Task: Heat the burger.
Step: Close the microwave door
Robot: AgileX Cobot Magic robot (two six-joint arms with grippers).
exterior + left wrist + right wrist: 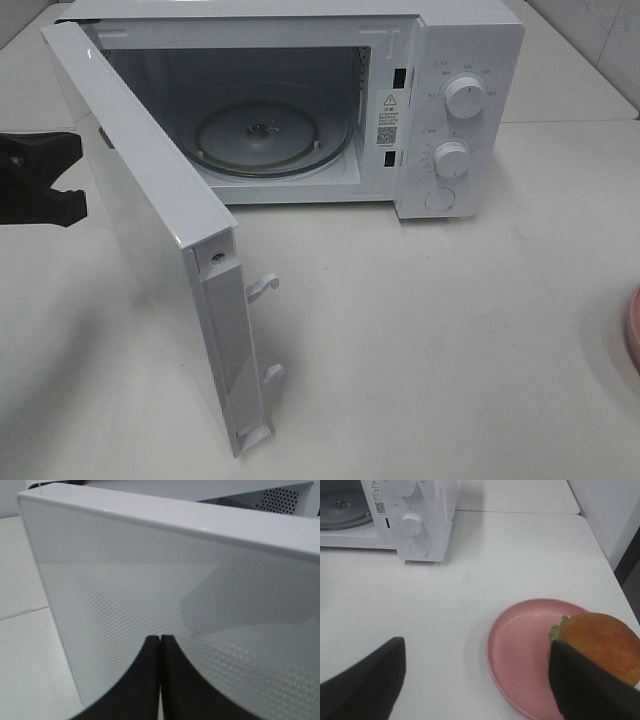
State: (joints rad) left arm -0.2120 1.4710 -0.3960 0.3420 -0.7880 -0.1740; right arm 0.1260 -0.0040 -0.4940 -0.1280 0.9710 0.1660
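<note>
The burger (600,639), with a golden-brown bun and green lettuce, sits on the right side of a round pink plate (517,647). My right gripper (477,680) hovers open above the plate; one finger (585,687) covers part of the burger and the other hangs over the bare table. The white microwave (450,110) stands with its door (150,230) swung wide, and its glass turntable (270,135) is bare. My left gripper (160,642) is shut on nothing, close to the door's outer face. It shows as a black shape (35,175) at the left edge of the exterior view.
The open door (175,580) juts toward the table's front, left of the middle. The plate's rim (634,330) just shows at the right edge of the exterior view. Two knobs (465,97) sit on the microwave's right panel. A wall rises at the far right.
</note>
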